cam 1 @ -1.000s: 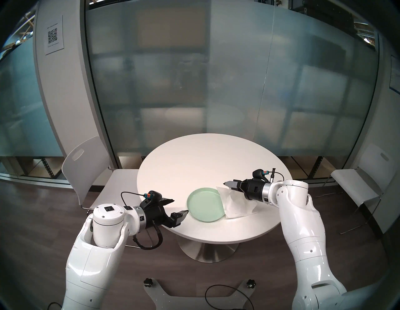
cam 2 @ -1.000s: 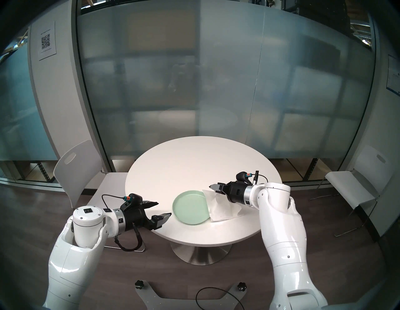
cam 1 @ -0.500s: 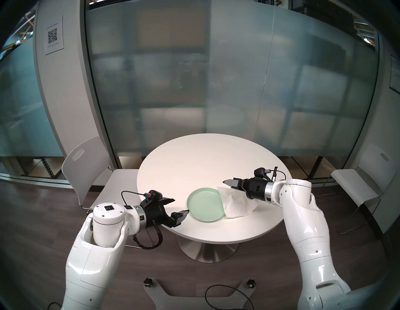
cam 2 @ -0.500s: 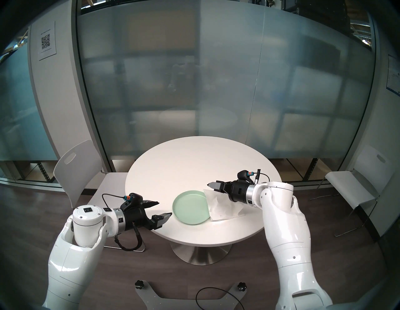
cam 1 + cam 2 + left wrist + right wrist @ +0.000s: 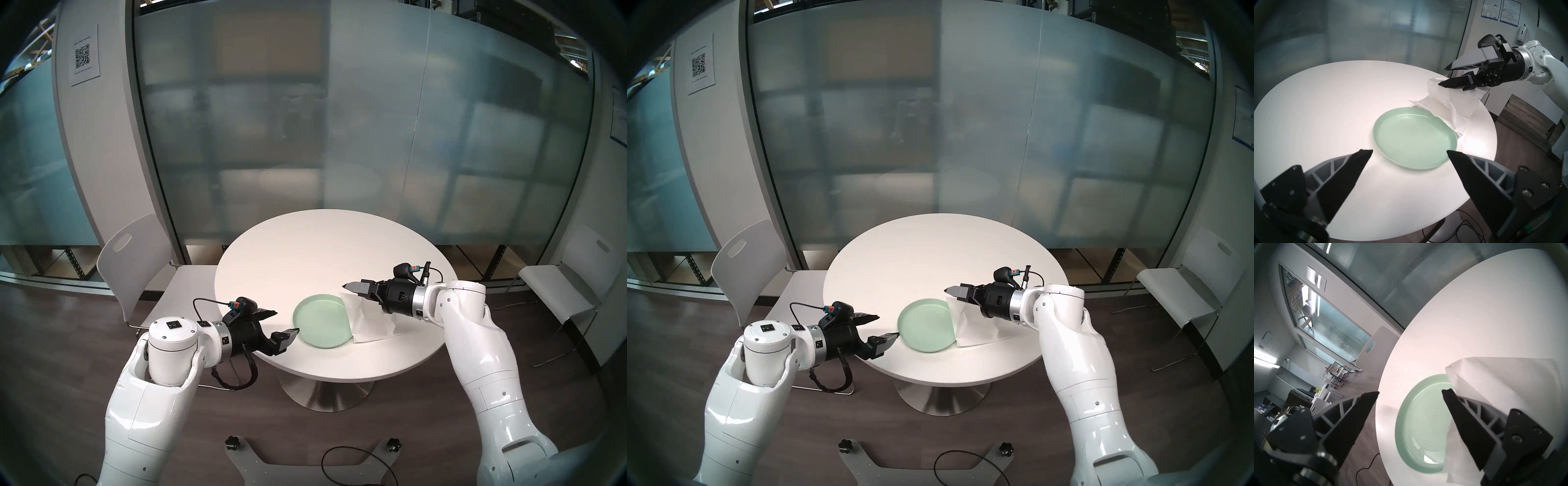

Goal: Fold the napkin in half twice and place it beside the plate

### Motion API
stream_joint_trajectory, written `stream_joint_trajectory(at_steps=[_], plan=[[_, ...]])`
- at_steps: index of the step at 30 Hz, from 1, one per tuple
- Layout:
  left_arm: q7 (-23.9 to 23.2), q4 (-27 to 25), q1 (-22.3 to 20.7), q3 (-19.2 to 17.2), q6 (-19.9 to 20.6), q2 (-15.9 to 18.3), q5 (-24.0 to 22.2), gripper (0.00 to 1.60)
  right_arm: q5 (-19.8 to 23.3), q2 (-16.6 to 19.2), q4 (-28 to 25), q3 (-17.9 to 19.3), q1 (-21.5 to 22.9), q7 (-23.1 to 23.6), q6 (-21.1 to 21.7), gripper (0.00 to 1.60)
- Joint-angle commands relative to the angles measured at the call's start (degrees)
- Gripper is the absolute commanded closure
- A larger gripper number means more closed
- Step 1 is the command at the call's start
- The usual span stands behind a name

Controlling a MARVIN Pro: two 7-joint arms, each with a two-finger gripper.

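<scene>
The mint-green plate (image 5: 319,322) (image 5: 925,324) (image 5: 1413,137) (image 5: 1423,429) sits near the front of the round white table (image 5: 305,251). The white napkin (image 5: 368,322) (image 5: 973,325) (image 5: 1457,108) (image 5: 1508,387) lies rumpled right of it. Its left edge overlaps the plate's right rim and lies below my right gripper, clear of its fingers. My right gripper (image 5: 347,292) (image 5: 1443,76) (image 5: 1410,391) hovers open over the napkin's far-left corner, gripping nothing. My left gripper (image 5: 286,320) (image 5: 888,325) (image 5: 1409,151) is open and empty, just left of the plate.
A white chair (image 5: 135,258) stands at the table's left and another (image 5: 556,288) at the right. A frosted glass wall runs behind the table. My base plate with a black cable (image 5: 356,465) lies on the floor in front.
My right gripper has shifted a little to the left over the napkin's raised edge. My left gripper has edged slightly right, closer to the plate. The plate has not moved.
</scene>
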Motion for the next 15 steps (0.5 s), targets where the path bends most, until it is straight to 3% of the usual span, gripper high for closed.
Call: stream_joint_trajectory(at_steps=[1, 11, 15], plan=[[0.11, -0.56, -0.55, -0.28, -0.3, -0.05, -0.09, 0.0, 6.64, 2.3, -0.5, -2.59, 0.43, -2.26, -0.14, 0.09], [0.21, -0.6, -0.52, -0.36, -0.24, -0.17, -0.22, 0.0, 16.6, 4.23, -1.08, -4.48, 0.37, -10.06, -0.14, 0.02], [0.07, -0.56, -0.42, -0.45, -0.32, -0.08, -0.3, 0.0, 20.0, 6.62, -1.73, -7.34, 0.87, -11.7, -0.14, 0.0]])
